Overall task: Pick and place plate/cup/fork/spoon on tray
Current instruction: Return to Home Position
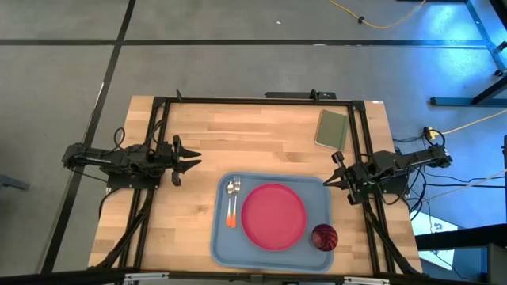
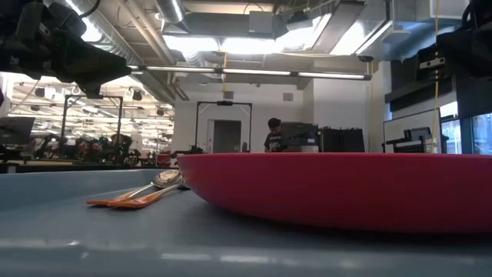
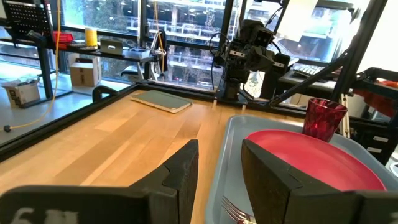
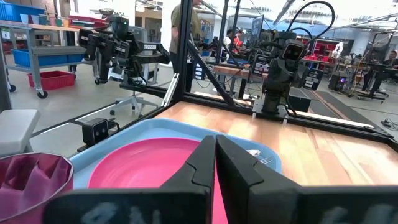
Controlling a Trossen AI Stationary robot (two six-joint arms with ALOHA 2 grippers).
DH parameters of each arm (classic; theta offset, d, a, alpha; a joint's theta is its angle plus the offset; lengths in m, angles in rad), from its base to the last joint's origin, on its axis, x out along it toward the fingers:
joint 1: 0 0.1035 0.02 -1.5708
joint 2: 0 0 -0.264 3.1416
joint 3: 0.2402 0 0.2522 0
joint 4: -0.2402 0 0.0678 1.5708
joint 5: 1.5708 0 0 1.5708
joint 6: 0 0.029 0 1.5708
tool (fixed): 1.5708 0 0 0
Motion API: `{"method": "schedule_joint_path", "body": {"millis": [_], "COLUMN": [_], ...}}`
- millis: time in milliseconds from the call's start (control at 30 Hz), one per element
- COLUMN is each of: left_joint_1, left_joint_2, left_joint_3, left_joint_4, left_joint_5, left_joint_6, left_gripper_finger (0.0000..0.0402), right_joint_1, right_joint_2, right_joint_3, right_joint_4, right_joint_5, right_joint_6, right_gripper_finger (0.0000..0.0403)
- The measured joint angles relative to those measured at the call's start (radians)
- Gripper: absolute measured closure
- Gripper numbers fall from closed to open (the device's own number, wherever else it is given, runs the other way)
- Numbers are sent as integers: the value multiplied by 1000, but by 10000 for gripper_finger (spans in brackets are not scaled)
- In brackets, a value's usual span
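Observation:
The light blue-grey tray (image 1: 223,234) lies at the table's near middle. On it lie the pink-red plate (image 1: 273,216), the maroon cup (image 1: 324,237) at its near right corner, and the fork (image 1: 234,207) and spoon (image 1: 229,199) side by side at its left end. The plate (image 3: 323,163) and cup (image 3: 323,119) also show in the left wrist view. My left gripper (image 1: 192,160) is open and empty, left of the tray. My right gripper (image 1: 329,182) is shut and empty, at the tray's far right corner.
An olive-green pad (image 1: 332,128) lies at the table's far right. A black frame (image 1: 253,100) runs along the table's far edge and both sides. Bare wood lies between the tray and the far edge. A person (image 2: 274,135) stands far off in the room.

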Motion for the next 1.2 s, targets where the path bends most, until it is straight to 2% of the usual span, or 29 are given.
{"method": "schedule_joint_path", "body": {"millis": [1200], "left_joint_1": [0], "left_joint_2": [0], "left_joint_3": [0], "left_joint_4": [0], "left_joint_5": [0], "left_joint_6": [0], "left_gripper_finger": [287], "right_joint_1": [0], "right_joint_2": [5], "right_joint_3": [0], "right_joint_4": [-9], "right_joint_5": [36], "right_joint_6": [0], "right_gripper_finger": [382]}}
